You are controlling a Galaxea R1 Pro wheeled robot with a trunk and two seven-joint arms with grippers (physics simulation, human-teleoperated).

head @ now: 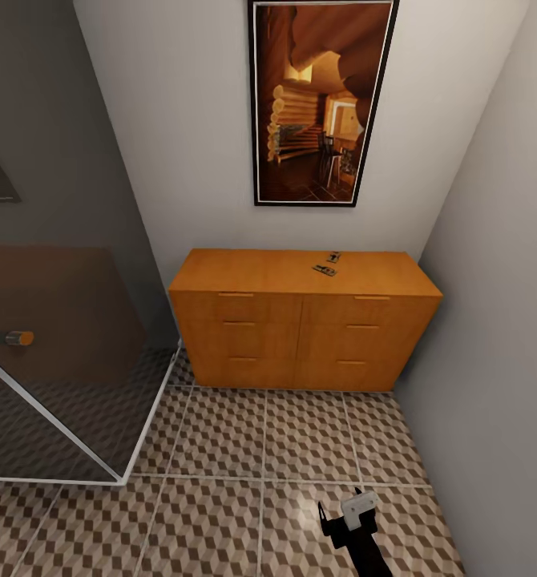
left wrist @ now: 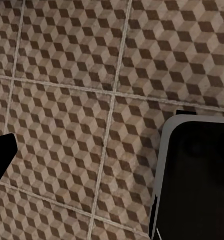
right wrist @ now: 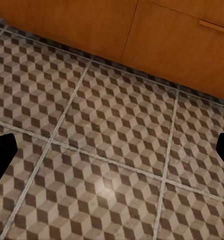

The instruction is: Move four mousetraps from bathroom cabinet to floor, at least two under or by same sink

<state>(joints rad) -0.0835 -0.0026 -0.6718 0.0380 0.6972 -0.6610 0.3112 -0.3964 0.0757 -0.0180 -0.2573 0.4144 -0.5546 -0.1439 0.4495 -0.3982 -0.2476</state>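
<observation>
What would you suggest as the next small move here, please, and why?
Probably roll closer to the cabinet: two mousetraps lie on its top near the back wall, while the right hand hangs low over the bathroom floor, seemingly open and short of them.

The head view looks forward and steeply down from high up, facing the low orange-brown wooden cabinet with flat drawer fronts point(head: 300, 320) from some way back across the cube-patterned brown and beige tiled floor point(head: 220, 449). The right wrist view looks down from close above that floor point(right wrist: 112, 150) toward the cabinet's lower drawer fronts point(right wrist: 142, 35), so it shares the cabinet's foot with the head view. The left wrist view points nearly straight down, close over the floor tiles point(left wrist: 81, 100).
</observation>
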